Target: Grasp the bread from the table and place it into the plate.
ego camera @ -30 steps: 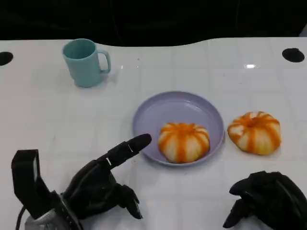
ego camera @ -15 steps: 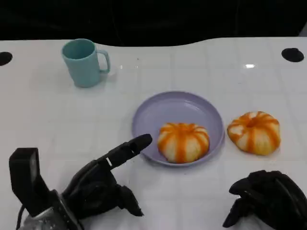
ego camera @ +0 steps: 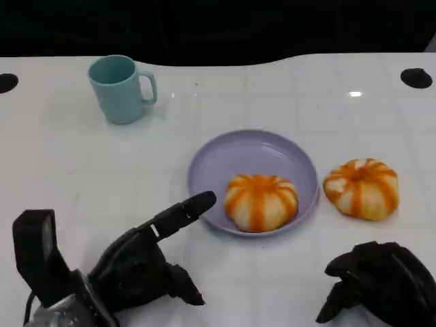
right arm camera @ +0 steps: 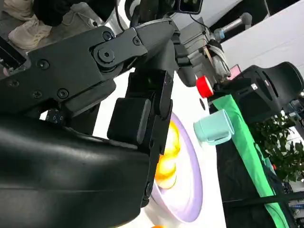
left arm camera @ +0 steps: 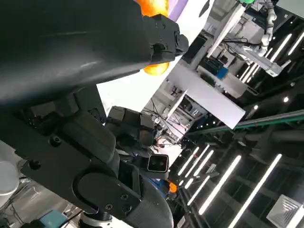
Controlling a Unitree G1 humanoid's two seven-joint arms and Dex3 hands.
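— Where is the bread?
— One bread (ego camera: pixel 261 201) sits in the purple plate (ego camera: pixel 216 163). Another bread (ego camera: pixel 362 188) lies on the table (ego camera: pixel 68 157) just beside it.
— And the hands?
— The left hand (ego camera: pixel 139 262) holds nothing, one finger pointing out. The right hand (ego camera: pixel 378 281) is curled in, holding nothing.

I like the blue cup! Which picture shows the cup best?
The head view shows it best: the whole cup stands upright on the white table, handle and rim in plain sight, nothing in front of it. In the right wrist view the cup is smaller and tilted. The left wrist view looks past the left hand.
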